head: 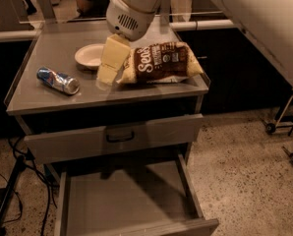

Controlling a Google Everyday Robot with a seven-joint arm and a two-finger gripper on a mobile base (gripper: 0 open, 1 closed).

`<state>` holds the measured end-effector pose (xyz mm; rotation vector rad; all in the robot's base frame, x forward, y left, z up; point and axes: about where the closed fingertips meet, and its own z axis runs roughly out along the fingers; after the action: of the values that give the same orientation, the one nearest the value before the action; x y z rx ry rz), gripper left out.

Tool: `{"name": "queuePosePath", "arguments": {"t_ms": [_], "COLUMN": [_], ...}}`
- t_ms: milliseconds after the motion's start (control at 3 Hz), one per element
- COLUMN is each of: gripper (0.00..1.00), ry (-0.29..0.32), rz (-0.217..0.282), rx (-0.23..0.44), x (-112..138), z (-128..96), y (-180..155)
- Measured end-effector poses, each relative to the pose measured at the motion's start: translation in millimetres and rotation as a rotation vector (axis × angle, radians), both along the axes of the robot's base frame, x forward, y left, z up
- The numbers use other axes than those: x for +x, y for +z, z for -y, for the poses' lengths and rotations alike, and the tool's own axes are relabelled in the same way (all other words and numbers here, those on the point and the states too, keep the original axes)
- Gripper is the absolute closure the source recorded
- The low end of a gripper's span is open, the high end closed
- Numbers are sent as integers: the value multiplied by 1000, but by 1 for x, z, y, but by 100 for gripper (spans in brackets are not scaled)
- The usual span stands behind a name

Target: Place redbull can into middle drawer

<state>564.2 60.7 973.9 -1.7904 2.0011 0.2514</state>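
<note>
The hand (106, 75) hangs above the counter (48, 45), just beside a brown chip bag (162, 63) lettered "Sea"; its opening cannot be told. The redbull can (58, 80) lies sideways at 9 o'clock, its lettering unreadable. The middle drawer (129, 200) stands open at 6 o'clock.

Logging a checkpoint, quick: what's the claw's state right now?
Claw: above the cabinet top beside the white bowl, open or closed cannot be told; the redbull can lies apart, not held.
</note>
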Motion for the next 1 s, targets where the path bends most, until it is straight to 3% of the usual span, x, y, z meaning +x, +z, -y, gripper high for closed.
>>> {"name": "queuePosePath", "arguments": {"t_ms": [667,1000], "gripper": [0,0], "ry": [110,110], "rz": [-39,-40], "rx": [71,71], "x": [12,12], "z": [-59,-59], "y": [-9,-10]}}
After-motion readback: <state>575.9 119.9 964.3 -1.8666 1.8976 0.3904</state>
